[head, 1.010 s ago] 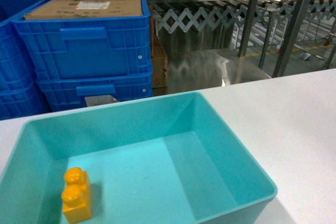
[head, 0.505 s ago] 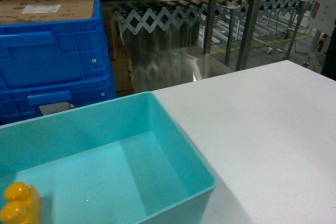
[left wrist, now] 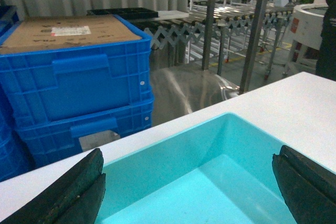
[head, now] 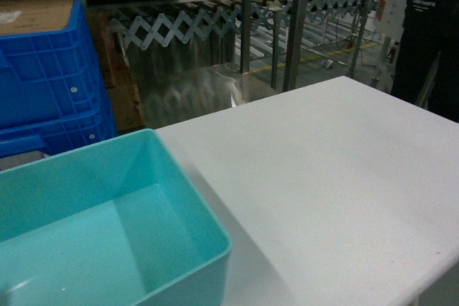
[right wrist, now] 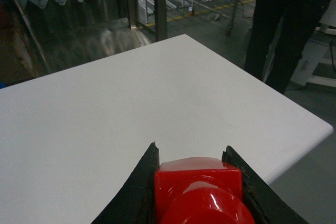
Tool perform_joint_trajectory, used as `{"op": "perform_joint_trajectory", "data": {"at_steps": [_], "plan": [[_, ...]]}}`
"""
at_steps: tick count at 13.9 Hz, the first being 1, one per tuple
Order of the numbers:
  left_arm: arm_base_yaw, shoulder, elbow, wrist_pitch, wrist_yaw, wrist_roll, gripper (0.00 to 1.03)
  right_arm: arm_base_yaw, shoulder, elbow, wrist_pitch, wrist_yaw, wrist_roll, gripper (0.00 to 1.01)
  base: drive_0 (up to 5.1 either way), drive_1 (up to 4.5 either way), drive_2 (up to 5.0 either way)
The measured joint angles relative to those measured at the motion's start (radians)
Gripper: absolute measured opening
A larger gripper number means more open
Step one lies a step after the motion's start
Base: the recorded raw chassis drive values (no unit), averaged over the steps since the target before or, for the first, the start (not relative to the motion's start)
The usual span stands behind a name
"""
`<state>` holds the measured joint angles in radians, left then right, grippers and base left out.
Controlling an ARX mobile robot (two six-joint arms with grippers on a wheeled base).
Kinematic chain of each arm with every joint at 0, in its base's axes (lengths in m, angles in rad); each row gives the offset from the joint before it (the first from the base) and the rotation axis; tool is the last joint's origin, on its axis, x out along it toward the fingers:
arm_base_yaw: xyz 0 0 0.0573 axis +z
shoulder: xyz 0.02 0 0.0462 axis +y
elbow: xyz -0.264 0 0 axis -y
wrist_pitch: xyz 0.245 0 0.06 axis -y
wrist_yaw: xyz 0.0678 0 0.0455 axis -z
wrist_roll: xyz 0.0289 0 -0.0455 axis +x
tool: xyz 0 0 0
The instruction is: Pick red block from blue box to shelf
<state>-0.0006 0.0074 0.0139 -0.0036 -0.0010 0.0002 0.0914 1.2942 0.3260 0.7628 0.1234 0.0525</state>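
— What does your head camera give you?

— The blue box point(head: 107, 227) sits at the lower left on the white bench point(head: 323, 177), its turquoise floor bare in the part I can see. Behind it stand stacked dark blue ribbed crates point(head: 43, 84), the upper one topped with cardboard. Further back are the steel uprights of the shelf point(head: 297, 23), with a scissor-frame roller conveyor point(head: 186, 19) beside them, and a person in dark clothes point(head: 430, 34) at the right edge. Neither of my arms shows in this view.

— And the left wrist?

— My left fingers point(left wrist: 68, 192) are spread wide apart, one dark pad at each lower corner of the picture, with nothing between them. They hang over the blue box point(left wrist: 210, 171), looking into its interior. The blue crates point(left wrist: 79, 82) are stacked beyond it, with a cardboard sheet point(left wrist: 68, 30) lying on the top one, and the shelf uprights point(left wrist: 257, 30) rise to the right.

— The right wrist?

— My right fingers point(right wrist: 147, 187) are clamped on the red block point(right wrist: 202, 192), one black pad on each side and its round stud facing the camera. The block is held above the bare white bench point(right wrist: 131, 108), well clear of the blue box, which does not show here. The person's dark legs point(right wrist: 294, 19) stand past the bench's far corner, with the shelf's steel posts point(right wrist: 160, 3) behind.
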Motion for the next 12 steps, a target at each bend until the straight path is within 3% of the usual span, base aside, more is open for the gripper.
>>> {"op": "perform_joint_trajectory", "data": {"at_steps": [12], "plan": [[0.0, 0.0, 0.0, 0.0, 0.0, 0.0, 0.98, 0.0, 0.0, 0.0, 0.0, 0.0, 0.0, 0.28, -1.6, -1.57, -1.6]]}}
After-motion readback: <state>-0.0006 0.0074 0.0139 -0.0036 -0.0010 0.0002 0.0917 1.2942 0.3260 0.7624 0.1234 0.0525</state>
